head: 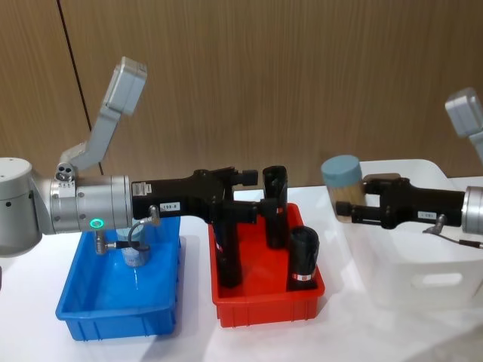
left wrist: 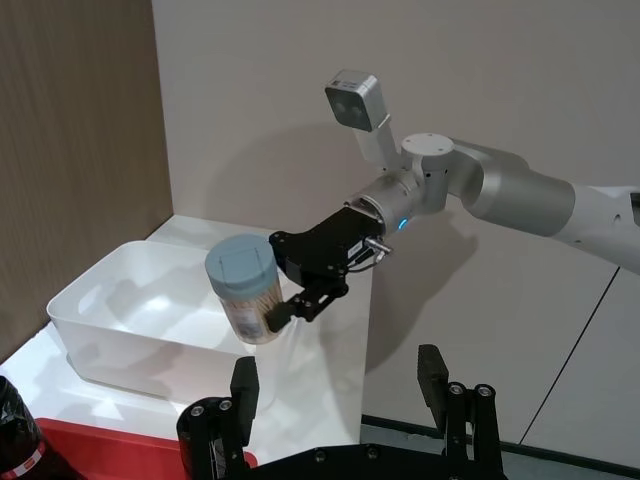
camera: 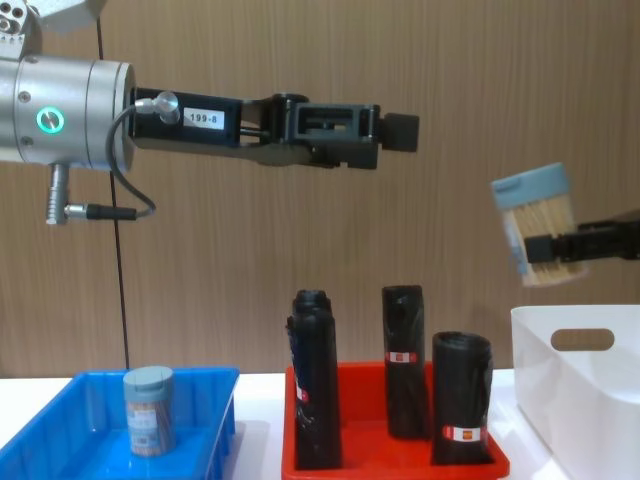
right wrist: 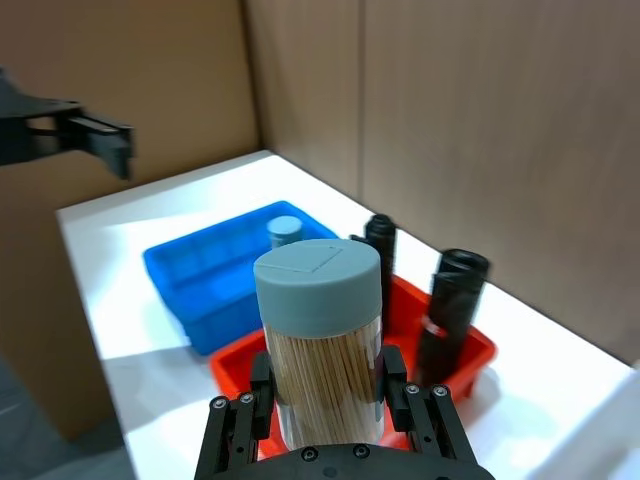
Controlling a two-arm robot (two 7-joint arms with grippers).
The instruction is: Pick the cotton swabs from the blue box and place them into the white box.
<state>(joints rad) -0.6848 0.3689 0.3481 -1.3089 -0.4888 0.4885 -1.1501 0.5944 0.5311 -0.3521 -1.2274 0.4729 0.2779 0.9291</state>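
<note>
While the right tool [head: 353,210] pinches a clear plastic cylinder tub of cotton swabs [head: 343,183], grey-blue lid up and slightly tilted, the tub hangs above the left rim of the tall white plastic box [head: 423,280], not clearly over its hollow. Risk: release here could strike the rim and drop outside, toward the red plastic tray [head: 264,305] beside the white box. Left tool [camera: 395,130], fingers spread and empty, hovers well left of the white box. Farthest from the white box, a second tub [camera: 148,410] stands in the shallow blue plastic box [camera: 50,430].
</note>
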